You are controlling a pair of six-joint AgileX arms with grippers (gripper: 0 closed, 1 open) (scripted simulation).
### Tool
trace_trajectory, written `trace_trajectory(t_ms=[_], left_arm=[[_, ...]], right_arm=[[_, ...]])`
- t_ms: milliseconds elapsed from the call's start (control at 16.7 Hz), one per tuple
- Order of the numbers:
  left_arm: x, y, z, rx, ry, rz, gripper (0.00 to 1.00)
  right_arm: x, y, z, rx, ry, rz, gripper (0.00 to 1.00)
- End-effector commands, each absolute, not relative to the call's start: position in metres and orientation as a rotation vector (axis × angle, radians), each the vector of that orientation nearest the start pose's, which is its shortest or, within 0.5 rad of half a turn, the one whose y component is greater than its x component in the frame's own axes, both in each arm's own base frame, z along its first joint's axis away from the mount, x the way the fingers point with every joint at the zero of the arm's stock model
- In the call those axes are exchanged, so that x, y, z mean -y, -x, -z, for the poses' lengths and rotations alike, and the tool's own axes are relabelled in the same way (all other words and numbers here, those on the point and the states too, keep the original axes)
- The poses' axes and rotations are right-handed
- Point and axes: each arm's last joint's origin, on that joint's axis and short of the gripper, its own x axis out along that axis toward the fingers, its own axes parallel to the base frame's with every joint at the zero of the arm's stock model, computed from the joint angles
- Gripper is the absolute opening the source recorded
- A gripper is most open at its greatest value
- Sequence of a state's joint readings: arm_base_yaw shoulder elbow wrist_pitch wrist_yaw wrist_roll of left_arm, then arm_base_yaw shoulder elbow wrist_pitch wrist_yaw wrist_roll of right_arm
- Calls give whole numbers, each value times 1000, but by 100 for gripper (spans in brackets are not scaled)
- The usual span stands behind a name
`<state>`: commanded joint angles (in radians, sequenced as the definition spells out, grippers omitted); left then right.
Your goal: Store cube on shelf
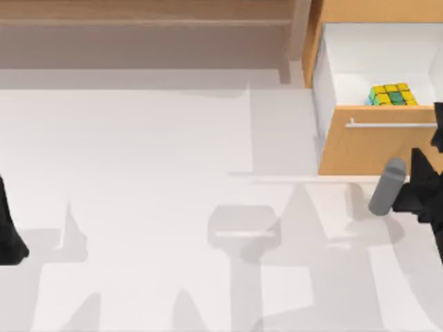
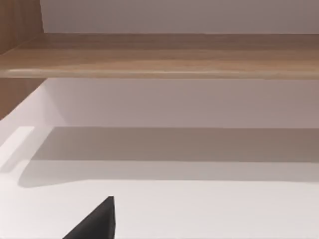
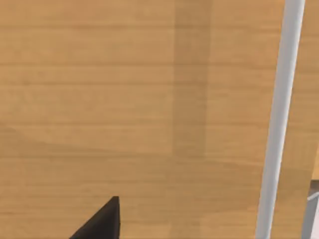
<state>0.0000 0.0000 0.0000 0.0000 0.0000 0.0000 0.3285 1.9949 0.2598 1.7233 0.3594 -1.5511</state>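
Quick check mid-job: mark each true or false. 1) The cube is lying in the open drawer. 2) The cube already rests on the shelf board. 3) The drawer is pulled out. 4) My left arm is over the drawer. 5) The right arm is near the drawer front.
1) True. The cube lies in the white inside of the drawer, just behind its front panel.
2) False. The shelf along the far edge of the table carries nothing visible; the cube is in the drawer.
3) True. The drawer stands open, its silver handle facing the near side.
4) False. The left arm sits at the table's left edge, far from the drawer.
5) True. The right arm is at the right edge, just in front of the drawer front.
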Motion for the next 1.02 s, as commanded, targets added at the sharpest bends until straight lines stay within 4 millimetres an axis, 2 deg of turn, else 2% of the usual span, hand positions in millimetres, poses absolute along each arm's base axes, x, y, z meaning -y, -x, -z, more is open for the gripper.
trace_trajectory(t_ms=[240, 360, 420, 600, 780, 1020], left_arm=[[1, -106, -160, 0, 0, 0, 100], [1, -106, -160, 0, 0, 0, 100], [1, -106, -160, 0, 0, 0, 100], [1, -106, -160, 0, 0, 0, 100], [1, -106, -160, 0, 0, 0, 100], [1, -106, -160, 0, 0, 0, 100]], right_arm=[[-71, -224, -87, -15, 1569, 2, 100], [-71, -223, -87, -15, 1569, 2, 100], [-70, -223, -75, -68, 1593, -48, 100], [-79, -225, -78, -29, 1561, -66, 100], [-115, -235, -89, 87, 1439, -163, 100], [-196, -257, -111, 191, 1191, -371, 100]])
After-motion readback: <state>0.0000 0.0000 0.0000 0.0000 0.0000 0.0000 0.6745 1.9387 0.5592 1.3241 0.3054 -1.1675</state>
